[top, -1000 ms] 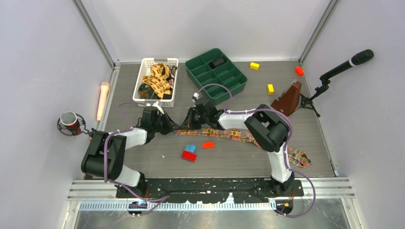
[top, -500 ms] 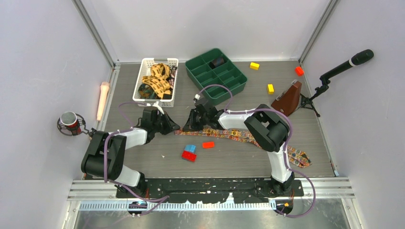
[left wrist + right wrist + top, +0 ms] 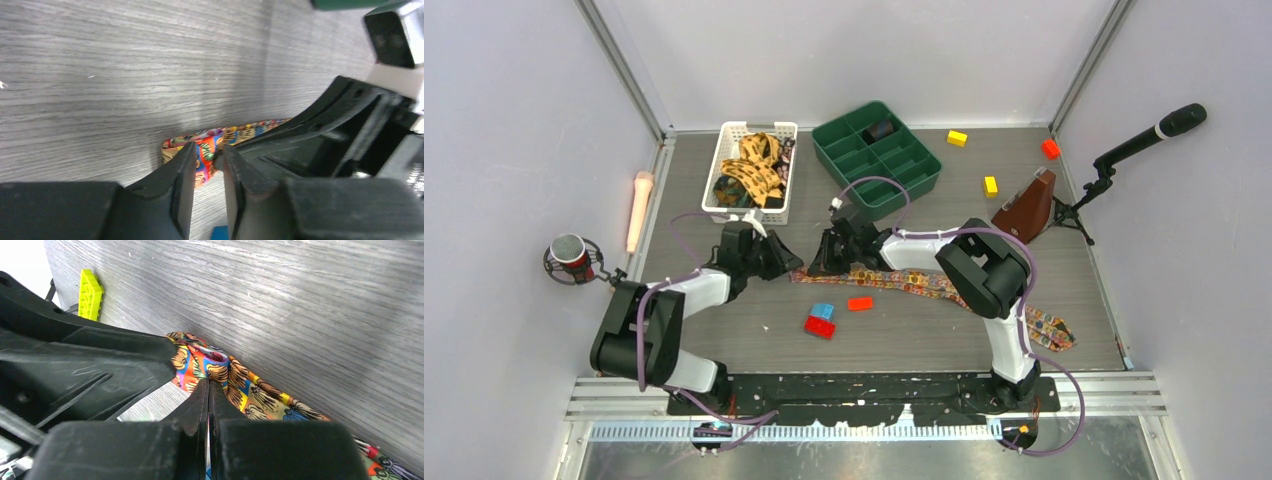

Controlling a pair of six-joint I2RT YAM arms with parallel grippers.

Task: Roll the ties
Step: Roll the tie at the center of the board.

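Just now, at the frame's centre, the left gripper point(image 3: 205, 155) parted its jaws slightly around the tie point(image 3: 260, 390) end, while the right gripper point(image 3: 209, 382) stays clenched on it, so rolling has barely begun.

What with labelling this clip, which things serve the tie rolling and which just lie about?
Job: tie on the table; ties in the white basket; perhaps the green tray.
Lying about: red blocks; blue block; yellow blocks; brown wedge; microphone.
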